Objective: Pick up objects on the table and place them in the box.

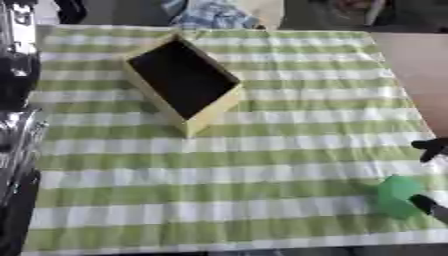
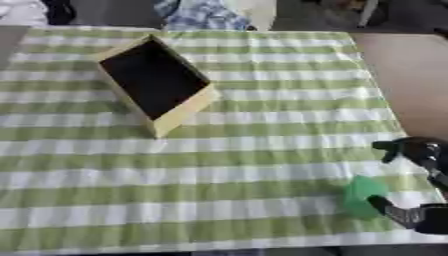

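A small green object [image 2: 362, 196] lies on the checked cloth near the table's front right corner. My right hand [image 2: 413, 216] comes in from the right edge beside it. One dark finger [image 2: 388, 206] touches the object's lower right side, and another finger [image 2: 404, 147] is spread well above it, clear of it. The hand is open and holds nothing. The yellow box [image 1: 215, 112] with a dark inside stands tilted at the back left, far from the hand, and nothing shows inside it. My left hand does not show.
A green and white checked cloth [image 1: 227, 165] covers the table. Bare brown table [image 2: 402, 75] shows along the right side. Shiny silver and black parts [image 1: 13, 130] run down the left edge. Patterned fabric [image 2: 199, 15] lies beyond the far edge.
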Motion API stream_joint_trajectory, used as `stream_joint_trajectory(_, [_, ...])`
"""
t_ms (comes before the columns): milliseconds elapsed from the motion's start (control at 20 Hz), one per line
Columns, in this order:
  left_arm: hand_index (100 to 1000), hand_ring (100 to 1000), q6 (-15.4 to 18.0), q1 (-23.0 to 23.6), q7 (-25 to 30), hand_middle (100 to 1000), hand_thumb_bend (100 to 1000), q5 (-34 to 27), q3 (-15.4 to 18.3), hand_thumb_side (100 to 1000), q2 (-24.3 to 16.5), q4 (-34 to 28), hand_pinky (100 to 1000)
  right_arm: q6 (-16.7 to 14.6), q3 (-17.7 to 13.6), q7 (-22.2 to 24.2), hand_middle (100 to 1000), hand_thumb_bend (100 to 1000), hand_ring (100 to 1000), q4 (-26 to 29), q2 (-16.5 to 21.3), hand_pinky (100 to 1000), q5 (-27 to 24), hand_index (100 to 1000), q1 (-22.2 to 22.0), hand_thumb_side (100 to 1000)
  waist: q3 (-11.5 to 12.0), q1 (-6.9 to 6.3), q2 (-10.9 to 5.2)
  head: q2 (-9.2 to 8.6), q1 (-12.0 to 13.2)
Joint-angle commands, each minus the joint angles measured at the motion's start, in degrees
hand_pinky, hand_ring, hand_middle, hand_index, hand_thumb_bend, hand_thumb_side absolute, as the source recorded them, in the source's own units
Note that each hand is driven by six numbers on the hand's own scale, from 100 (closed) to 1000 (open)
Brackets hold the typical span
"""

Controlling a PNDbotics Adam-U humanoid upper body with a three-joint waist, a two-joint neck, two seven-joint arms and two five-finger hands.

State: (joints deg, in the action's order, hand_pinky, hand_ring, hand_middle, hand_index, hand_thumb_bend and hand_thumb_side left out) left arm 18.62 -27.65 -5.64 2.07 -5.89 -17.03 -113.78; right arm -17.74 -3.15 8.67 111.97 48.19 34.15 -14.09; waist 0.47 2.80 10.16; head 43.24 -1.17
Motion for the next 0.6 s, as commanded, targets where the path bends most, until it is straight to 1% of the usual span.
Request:
stream_joint_trajectory(50, [726,617,0.03,-0.69,0.02,577,100,-0.1,-0.08,567,-0.4,-0.82,536,0.34,-0.8,-0.11,656,360,864,0.76,1.12,900,-0.38,944,0.13,710,0.09,-0.02,-0.57,0.16,-0.1])
stream_joint_trajectory(350, [726,617,0.02,-0.66,0.1,577,100,-0.14,-0.08,567,-0.41,-0.82,536,0.55,-0.65,0.62,707,369,870,0.52,1.02,902,-0.29,940,0.1,723,0.13,0.01,-0.45,0.22,-0.18])
stream_joint_trajectory(400, [726,617,0.02,-0.66,0.11,577,100,-0.14,-0.08,567,-0.42,-0.82,536,0.65,-0.57,0.89,735,374,875,0.37,0.98,902,-0.31,936,0.08,745,0.15,0.0,-0.42,0.21,-0.22])
stream_joint_trajectory(500, [726,617,0.02,-0.69,0.12,576,100,-0.15,-0.08,565,-0.41,-0.82,535,1.0,-0.23,1.83,747,392,882,-0.13,0.89,904,-0.49,934,0.06,766,0.22,-0.01,-0.37,0.18,-0.33])
stream_joint_trajectory(550, [726,617,0.02,-0.72,0.14,577,100,-0.15,-0.09,567,-0.4,-0.82,535,1.21,-0.03,2.39,749,384,882,-0.4,0.85,904,-0.72,934,0.09,786,0.26,-0.01,-0.34,0.14,-0.38])
stream_joint_trajectory(600, [726,617,0.02,-0.75,0.15,576,100,-0.15,-0.1,567,-0.39,-0.82,535,1.39,0.09,2.82,750,386,881,-0.59,0.84,904,-0.97,934,0.14,775,0.29,-0.02,-0.32,0.11,-0.41])
